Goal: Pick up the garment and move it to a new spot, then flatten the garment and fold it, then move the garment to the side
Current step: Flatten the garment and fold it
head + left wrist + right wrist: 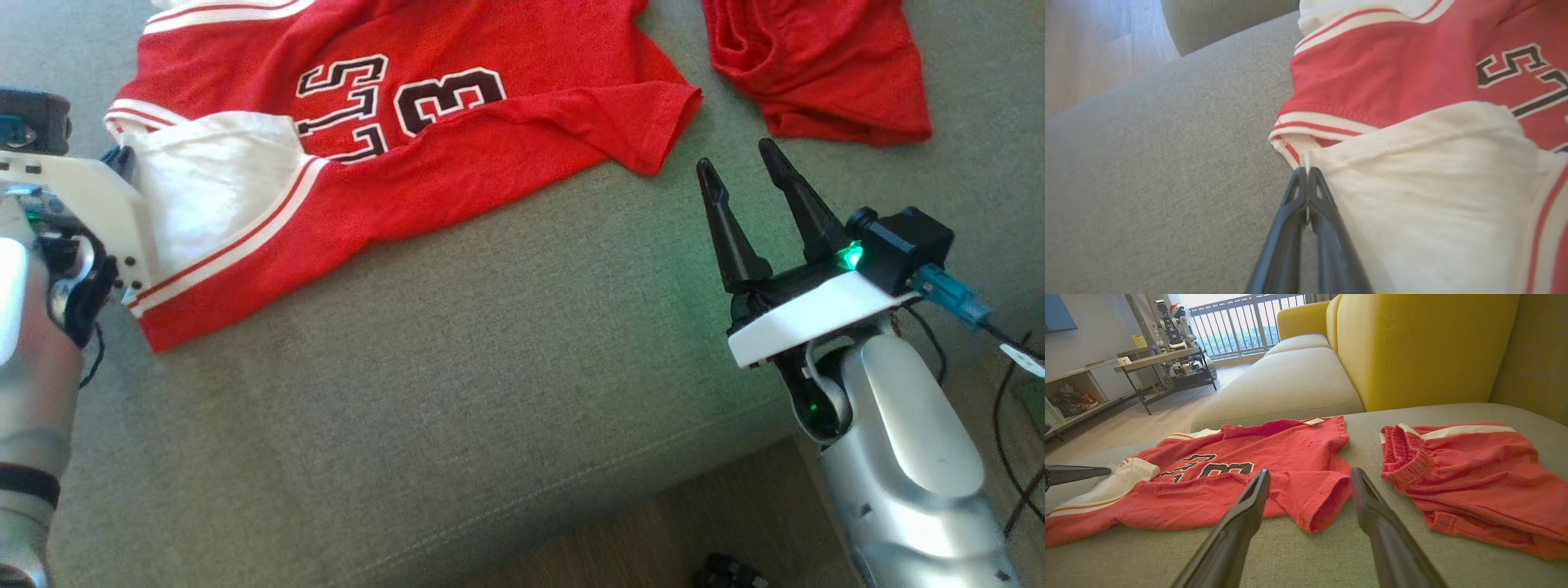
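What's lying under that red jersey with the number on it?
The grey sofa cushion shows beside the edges of the jersey, so it lies on that. Anything beneath the cloth itself is covered.

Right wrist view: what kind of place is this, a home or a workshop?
Most likely a home living room: a sofa with a yellow back and grey seats, a low shelf unit at the left, and a balcony railing at the far end. A red jersey lies on the sofa.
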You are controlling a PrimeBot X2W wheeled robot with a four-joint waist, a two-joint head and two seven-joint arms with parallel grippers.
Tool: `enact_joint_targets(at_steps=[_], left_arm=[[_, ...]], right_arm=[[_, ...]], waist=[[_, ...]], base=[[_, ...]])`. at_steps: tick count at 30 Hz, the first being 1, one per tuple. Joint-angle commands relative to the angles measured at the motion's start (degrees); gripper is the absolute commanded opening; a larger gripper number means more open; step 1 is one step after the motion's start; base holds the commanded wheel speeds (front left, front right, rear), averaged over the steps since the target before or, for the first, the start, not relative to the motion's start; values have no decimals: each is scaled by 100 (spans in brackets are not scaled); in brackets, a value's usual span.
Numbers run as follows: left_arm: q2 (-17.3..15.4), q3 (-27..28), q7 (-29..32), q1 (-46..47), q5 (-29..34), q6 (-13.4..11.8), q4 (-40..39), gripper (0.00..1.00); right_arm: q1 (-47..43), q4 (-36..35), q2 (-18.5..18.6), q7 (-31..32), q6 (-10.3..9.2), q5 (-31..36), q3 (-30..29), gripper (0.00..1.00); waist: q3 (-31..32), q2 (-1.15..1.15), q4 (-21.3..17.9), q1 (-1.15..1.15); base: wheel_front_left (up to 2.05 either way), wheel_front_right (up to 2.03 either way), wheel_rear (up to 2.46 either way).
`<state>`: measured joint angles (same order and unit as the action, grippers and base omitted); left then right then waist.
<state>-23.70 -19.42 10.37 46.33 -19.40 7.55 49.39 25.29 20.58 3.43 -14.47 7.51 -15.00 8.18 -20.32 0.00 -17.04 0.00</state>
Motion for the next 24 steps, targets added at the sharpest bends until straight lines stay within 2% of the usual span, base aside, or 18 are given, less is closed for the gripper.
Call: enact_joint_targets(at_steps=[1, 8, 15, 20, 24], left_arm=[[-297, 134, -113, 251, -46, -7, -168, 0], [-255, -55, -697, 74, -185, -7, -574, 0], [-143, -448, -1125, -612, -175, -9, -1697, 0], [-85, -561, -1296, -1228, -139, -218, -2682, 0], [-65, -641, -1276, -1645, -121, -397, -3297, 0]], right_arm=[[82, -135, -55, -52, -2, 57, 64, 100], [42, 332, -55, -38, -2, -12, -223, 100], [216, 1309, -55, 212, -2, -673, -752, 100], [495, 2116, -55, 380, -2, -1195, -1050, 100], [719, 2559, -55, 319, -2, -1255, -1075, 100]], waist=[[54, 0, 42, 0], [328, 0, 320, 0], [652, 0, 915, 0], [795, 0, 1307, 0], [848, 0, 1536, 0]], base=[[0, 0, 0], [0, 0, 0], [0, 0, 0], [0, 0, 0], [0, 0, 0]])
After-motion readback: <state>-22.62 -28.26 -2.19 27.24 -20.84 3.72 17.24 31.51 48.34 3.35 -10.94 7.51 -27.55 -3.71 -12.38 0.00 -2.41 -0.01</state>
